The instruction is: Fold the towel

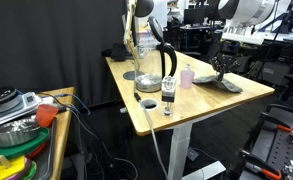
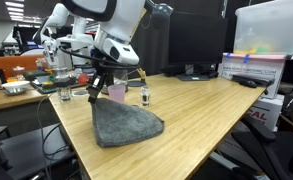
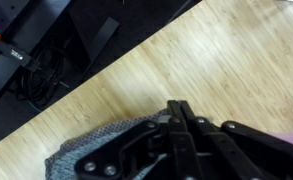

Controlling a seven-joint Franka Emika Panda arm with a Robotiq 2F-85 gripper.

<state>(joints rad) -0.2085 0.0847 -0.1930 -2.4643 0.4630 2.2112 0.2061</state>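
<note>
Wrist view, Ben: where does the towel (image 3: 81, 155) sit?

Right under the gripper (image 3: 176, 106), Ana, near a corner of the table (image 2: 216, 110), close to its edge. The jaws are closed on one towel corner, raised into a peak; the rest lies flat.

What could go wrong?

I'd say the thin cloth may slip from so small a pinch, or a low sweep may drag it off the edge. The pink cup (image 2: 116, 92) stands just beside; a swing could tip it.
</note>
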